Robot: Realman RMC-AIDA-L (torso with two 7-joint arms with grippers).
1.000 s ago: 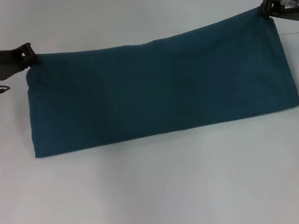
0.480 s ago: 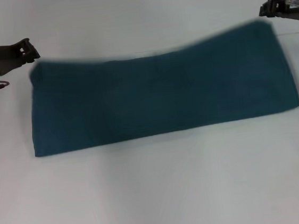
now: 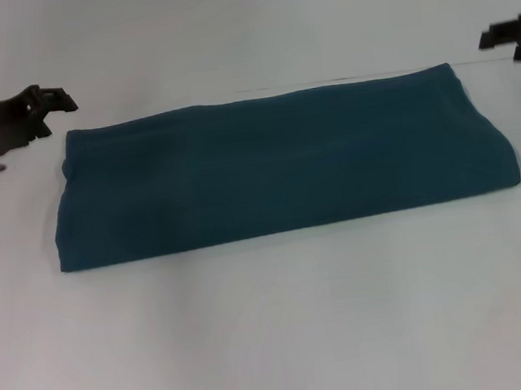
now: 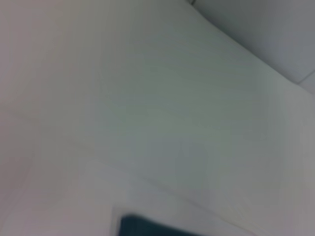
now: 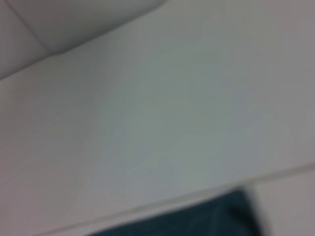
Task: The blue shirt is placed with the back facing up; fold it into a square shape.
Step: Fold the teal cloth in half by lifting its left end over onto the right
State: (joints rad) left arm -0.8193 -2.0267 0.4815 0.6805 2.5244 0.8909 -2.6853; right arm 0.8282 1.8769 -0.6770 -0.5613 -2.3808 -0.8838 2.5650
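The left gripper (image 3: 54, 97) and right gripper (image 3: 505, 39) hover open, holding nothing, beside the far corners of the dark teal-blue soft shirt (image 3: 277, 170), folded into a long band on the white table (image 3: 284, 332).

Blue shirt (image 3: 276, 165) flat on table (image 3: 276, 342) (both end effectors apart, beyond its far corners)

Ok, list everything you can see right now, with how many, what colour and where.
blue shirt: one, dark teal-blue, folded into a long band lying flat across the middle of the table.
table: one, white, under the shirt and filling the head view.
left pincer: one, black, just off the shirt's far left corner, not touching it.
right pincer: one, black, at the picture's right edge beyond the shirt's far right corner, clear of the fabric.
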